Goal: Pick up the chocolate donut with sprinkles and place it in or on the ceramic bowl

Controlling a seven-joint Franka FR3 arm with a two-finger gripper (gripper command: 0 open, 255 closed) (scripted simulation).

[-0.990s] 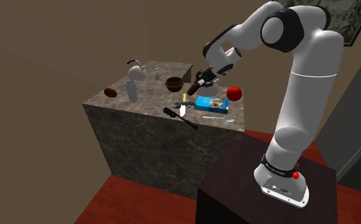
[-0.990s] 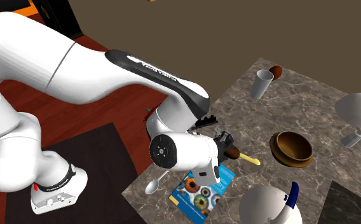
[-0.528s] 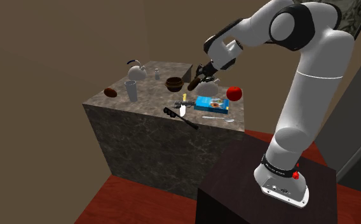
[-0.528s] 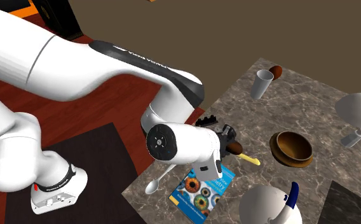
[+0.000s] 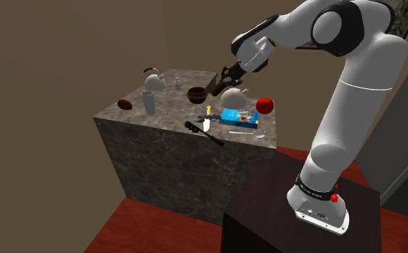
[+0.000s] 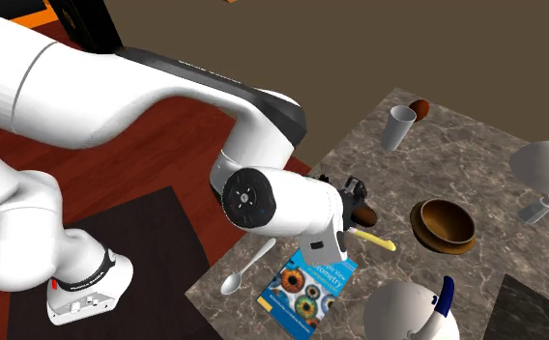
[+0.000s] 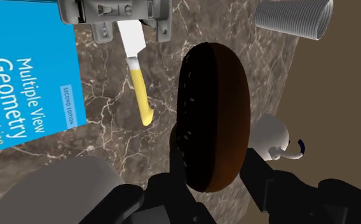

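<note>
Gripper [image 7: 216, 164] lifted higher, donut [image 7: 212, 108] clasped, beside bowl [image 5: 196, 94]

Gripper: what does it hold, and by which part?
The gripper holds the donut, pinched across its two flat sides at the end nearest the hand.

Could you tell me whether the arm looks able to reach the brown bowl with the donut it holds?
Probably yes: the tool grips the donut above the counter, near the bowl, and just a flat-lying knife seems to lie between them.
</note>
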